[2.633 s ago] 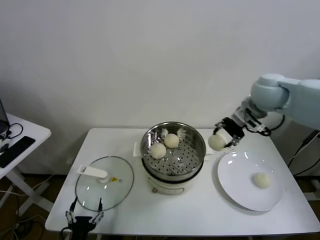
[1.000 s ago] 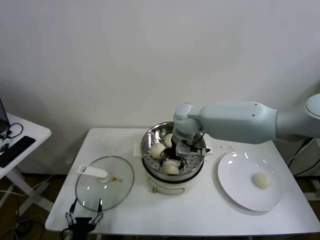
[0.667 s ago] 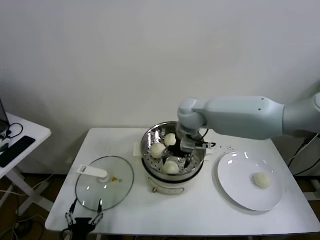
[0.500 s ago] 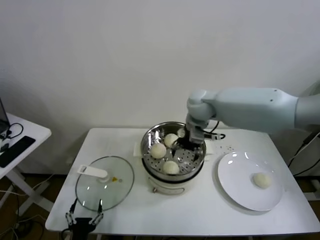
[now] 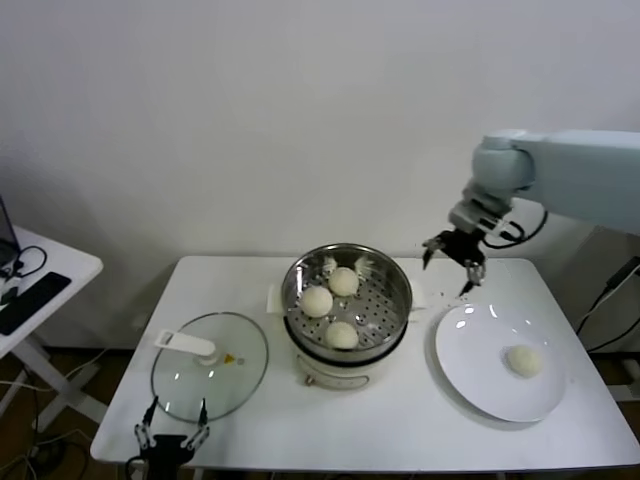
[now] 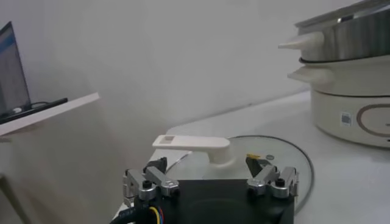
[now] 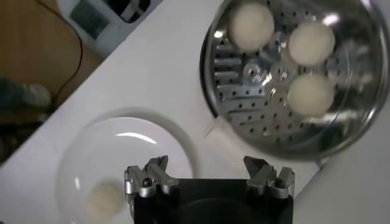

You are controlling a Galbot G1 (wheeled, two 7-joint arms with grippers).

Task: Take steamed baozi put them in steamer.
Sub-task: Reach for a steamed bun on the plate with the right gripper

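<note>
The shiny steel steamer (image 5: pixel 398 288) stands mid-table and holds three cream-white baozi (image 5: pixel 341 335). The steamer also shows in the right wrist view (image 7: pixel 365 103) with the three buns (image 7: pixel 311 43). A fourth baozi (image 5: pixel 523 360) lies on the white plate (image 5: pixel 470 370); it shows in the right wrist view (image 7: pixel 102 199) too. My right gripper (image 5: pixel 452 262) is open and empty, raised above the table between the steamer and the plate (image 7: pixel 206 167). My left gripper (image 5: pixel 168 436) is open and parked at the table's front left edge (image 6: pixel 207 175).
A flat glass lid (image 5: pixel 235 375) with a white handle (image 5: pixel 188 346) lies left of the steamer, just beyond my left gripper (image 6: pixel 192 143). A small side table (image 5: pixel 60 262) with a dark device stands off to the far left.
My right gripper carried a baozi into the steamer, let it go there, then rose out and moved right toward the plate, now empty. The left arm has not moved.
</note>
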